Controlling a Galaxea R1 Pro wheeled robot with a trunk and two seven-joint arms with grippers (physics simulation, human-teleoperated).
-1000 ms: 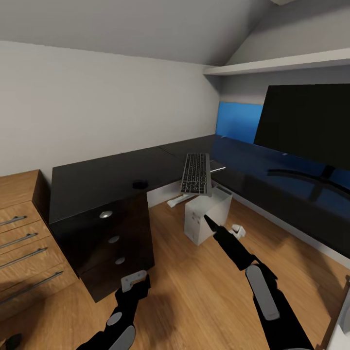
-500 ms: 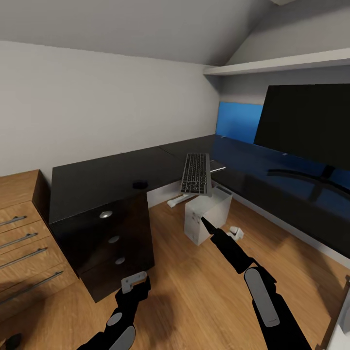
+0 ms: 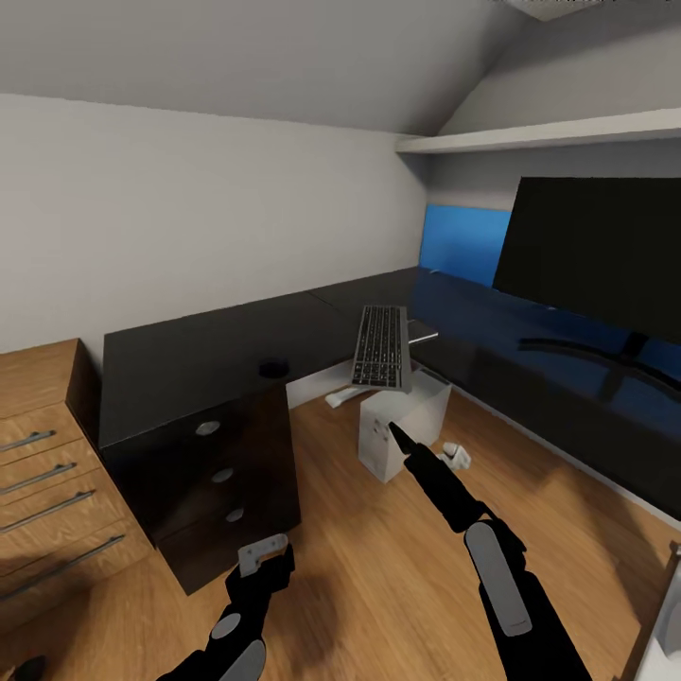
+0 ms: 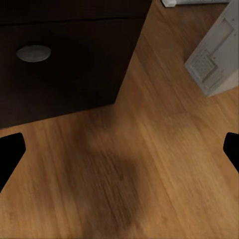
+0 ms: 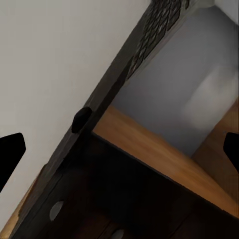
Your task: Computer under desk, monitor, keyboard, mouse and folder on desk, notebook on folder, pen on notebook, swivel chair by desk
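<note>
The left gripper (image 3: pixel 262 553) hangs low over the wood floor (image 3: pixel 378 577), fingers spread wide and empty — beside the desk's black drawers (image 3: pixel 222 473). On the glossy black desk (image 3: pixel 189 350) above them sits the mouse (image 3: pixel 274 368). Further right, the keyboard (image 3: pixel 382 345) overhangs the desk's inner edge, above the light grey computer (image 3: pixel 402 421) on the floor. The right gripper (image 3: pixel 395 437) reaches toward that tower, jaws apart, holding nothing. At far right, the monitor (image 3: pixel 596 251) stands on the desk.

Sloped grey walls (image 3: pixel 189 189), light wood floor (image 3: pixel 378 567), oak drawer chest (image 3: pixel 47 473), blue wall panel (image 3: pixel 463 241).
</note>
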